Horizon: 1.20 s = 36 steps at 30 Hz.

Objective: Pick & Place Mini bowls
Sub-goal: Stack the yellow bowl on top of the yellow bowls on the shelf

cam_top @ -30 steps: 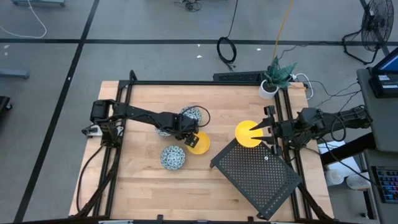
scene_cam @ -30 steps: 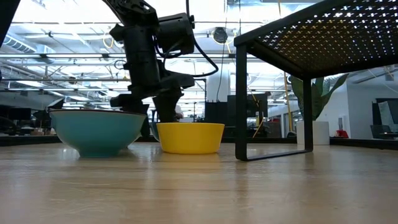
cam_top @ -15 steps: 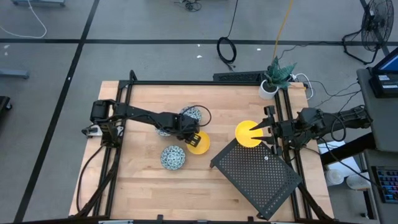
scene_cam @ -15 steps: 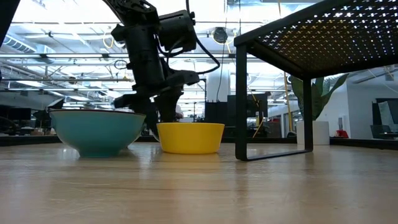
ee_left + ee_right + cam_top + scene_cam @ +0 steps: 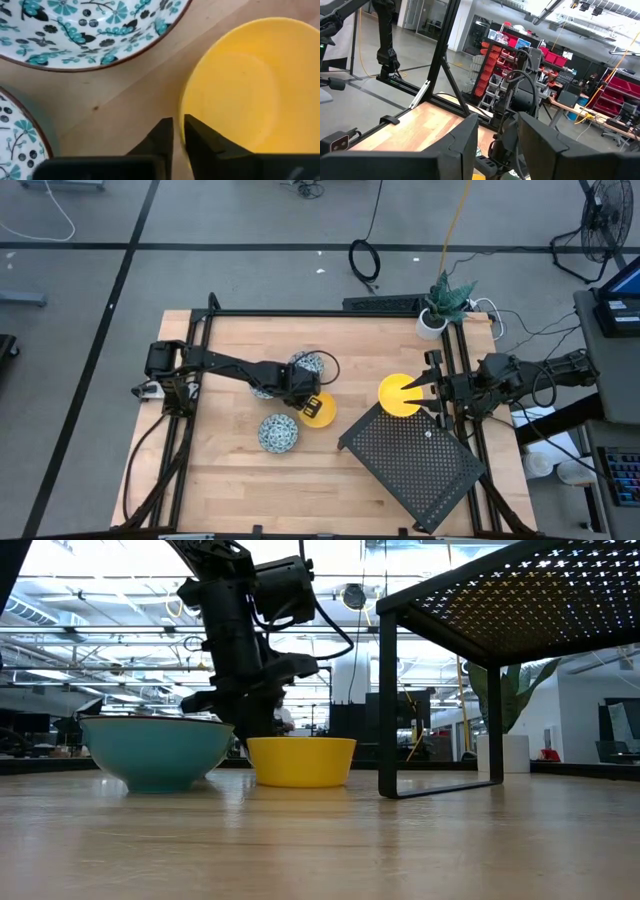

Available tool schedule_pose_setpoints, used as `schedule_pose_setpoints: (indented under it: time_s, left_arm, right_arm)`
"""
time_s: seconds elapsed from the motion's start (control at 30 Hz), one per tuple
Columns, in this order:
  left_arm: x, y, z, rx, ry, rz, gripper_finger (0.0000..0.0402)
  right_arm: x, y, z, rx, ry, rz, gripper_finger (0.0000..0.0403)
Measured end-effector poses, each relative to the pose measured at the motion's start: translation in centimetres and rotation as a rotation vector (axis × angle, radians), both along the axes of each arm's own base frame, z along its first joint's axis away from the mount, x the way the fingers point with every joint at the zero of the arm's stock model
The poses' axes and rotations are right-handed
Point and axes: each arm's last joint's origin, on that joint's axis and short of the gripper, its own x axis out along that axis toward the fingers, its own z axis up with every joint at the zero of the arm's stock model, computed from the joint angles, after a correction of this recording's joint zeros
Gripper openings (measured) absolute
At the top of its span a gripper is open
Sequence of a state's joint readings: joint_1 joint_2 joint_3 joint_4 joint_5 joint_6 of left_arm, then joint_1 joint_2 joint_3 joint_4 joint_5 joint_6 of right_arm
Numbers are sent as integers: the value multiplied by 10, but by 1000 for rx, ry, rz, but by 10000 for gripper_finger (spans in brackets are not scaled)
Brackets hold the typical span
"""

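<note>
A yellow mini bowl (image 5: 322,412) stands mid-table with my left gripper (image 5: 309,402) shut on its far-left rim. Around it are three blue-and-white patterned mini bowls: one beyond it (image 5: 311,364), one partly under the left arm (image 5: 262,389), one nearer the front (image 5: 279,433). A second yellow mini bowl (image 5: 393,398) shows at the far corner of the black rack. My right gripper (image 5: 408,389) reaches level over its right part, fingers apart. The low view does not show this bowl. My left gripper pinches the yellow bowl's rim (image 5: 182,107), one finger (image 5: 202,142) inside the bowl and the other (image 5: 161,137) outside it. The fingers come down from above on the bowl's left side. The bowl stands upright with its base on the table (image 5: 300,780). My right gripper: I cannot tell whether it touches the second yellow bowl.
A black perforated rack (image 5: 412,465) on legs fills the near right of the table. A white plant pot (image 5: 432,322) stands at the far right corner. Black frame rails (image 5: 300,313) run along the far and side edges. Bare wood (image 5: 230,480) lies at the near left.
My left gripper has shut its fingers on the yellow bowl's rim, staying in place over the bowl's left side. The right arm has kept still.
</note>
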<state>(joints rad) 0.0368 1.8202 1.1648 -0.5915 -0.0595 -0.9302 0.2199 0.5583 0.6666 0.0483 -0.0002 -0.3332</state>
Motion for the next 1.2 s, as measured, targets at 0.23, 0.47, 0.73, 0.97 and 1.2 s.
schedule_pose_setpoints:
  time_s: [0.23,0.47,0.73,0.97,1.2]
  left_arm:
    - [-2,-7,6,22,0,-99,11]
    - [-15,-14,32,126,-23,-90,8]
    - [-32,-25,79,293,-168,-109,7]
    - [-50,-34,116,482,-299,-109,8]
    - [-47,-45,146,747,-464,-179,10]
  right_arm:
    - [0,0,0,2,6,0,125]
    - [0,0,-1,-1,7,-3,125]
    - [1,0,-1,-2,9,-4,125]
    - [1,0,-1,-2,10,-4,125]
    - [5,1,-2,-4,18,-3,125]
